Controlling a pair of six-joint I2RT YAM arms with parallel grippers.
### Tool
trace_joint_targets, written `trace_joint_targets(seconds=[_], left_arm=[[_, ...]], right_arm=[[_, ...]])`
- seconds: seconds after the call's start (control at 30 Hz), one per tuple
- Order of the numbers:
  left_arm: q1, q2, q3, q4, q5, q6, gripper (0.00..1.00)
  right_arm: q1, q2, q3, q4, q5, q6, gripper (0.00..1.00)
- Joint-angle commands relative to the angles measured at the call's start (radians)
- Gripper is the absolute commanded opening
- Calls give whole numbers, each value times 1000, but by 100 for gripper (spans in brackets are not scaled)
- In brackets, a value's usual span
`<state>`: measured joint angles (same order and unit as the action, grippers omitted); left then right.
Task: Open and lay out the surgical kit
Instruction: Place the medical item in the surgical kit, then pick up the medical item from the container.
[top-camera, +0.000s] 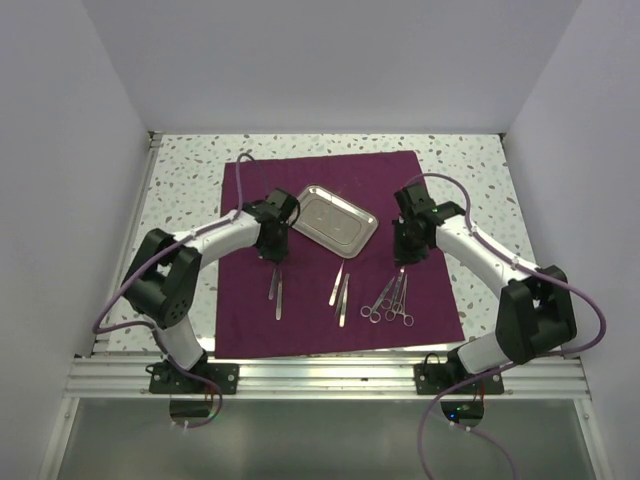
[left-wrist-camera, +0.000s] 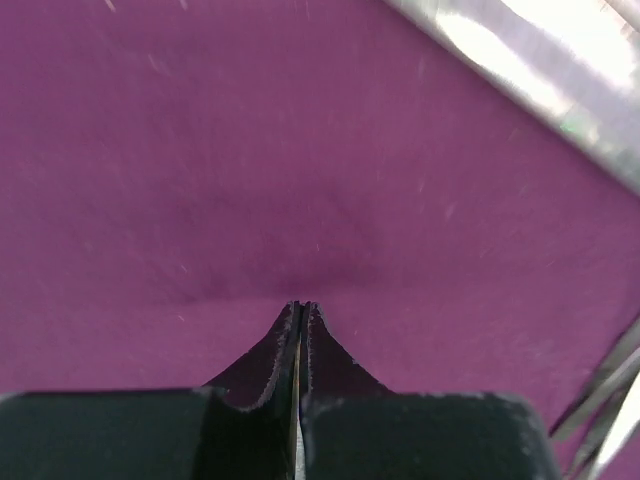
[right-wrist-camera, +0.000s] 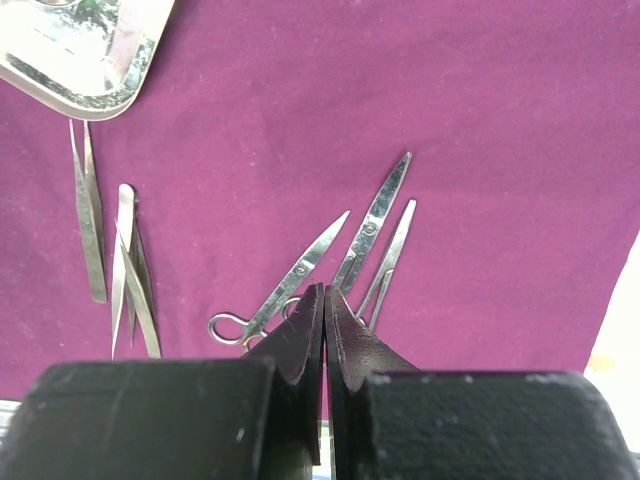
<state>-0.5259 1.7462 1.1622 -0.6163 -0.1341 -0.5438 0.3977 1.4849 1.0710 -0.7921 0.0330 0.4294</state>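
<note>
Spread flat on worktop (top-camera: 190, 170): purple cloth wrap (top-camera: 320, 320), steel tray (top-camera: 338, 218) on far half, tweezers (top-camera: 340, 290) and ring-handled forceps (top-camera: 390, 300) nearer. Left tool (left-wrist-camera: 300, 305) pinched together, holding tweezers, tips down at cloth. Right tool (right-wrist-camera: 325, 290) likewise but empty, over forceps.

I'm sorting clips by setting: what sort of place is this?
Probably a lab robot test cell, not an operating room: white walls box in a speckled table, two arms are bolted to an aluminium rail, and a purple cloth carries a steel tray and instruments.
</note>
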Motion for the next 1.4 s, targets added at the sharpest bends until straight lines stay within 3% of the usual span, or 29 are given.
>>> trace_joint_targets(seconds=[0.0, 0.23, 0.27, 0.37, 0.47, 0.67, 0.87, 0.97, 1.07, 1.37], left_arm=[[-42, -45, -53, 61, -67, -59, 0], [-89, -65, -91, 35, -91, -116, 2], [-91, -70, -90, 30, -96, -119, 12], [-91, -77, -78, 6, -104, -124, 29], [-91, -70, -35, -28, -116, -119, 38], [-91, 57, 189, -56, -137, -42, 39], [-89, 381, 653, -128, -174, 39, 36], [-86, 563, 989, -184, -205, 93, 37], [-76, 714, 1192, -215, -193, 102, 37], [-39, 745, 1070, -49, -95, 51, 34]], right_arm=[[-3, -49, -11, 1, -10, -15, 0], [-3, -81, -42, -7, 4, -8, 0], [-3, -87, -51, -7, 5, -6, 0], [-5, -106, -66, -9, 10, -1, 0], [-5, -123, -75, -10, 24, 3, 0], [-3, -147, -91, -10, 18, 20, 0], [-3, -192, -126, -19, 13, 52, 0], [-2, -233, -144, -33, 8, 75, 0], [-3, -256, -157, -45, 4, 91, 0], [-3, -344, -212, -90, 18, 123, 0]])
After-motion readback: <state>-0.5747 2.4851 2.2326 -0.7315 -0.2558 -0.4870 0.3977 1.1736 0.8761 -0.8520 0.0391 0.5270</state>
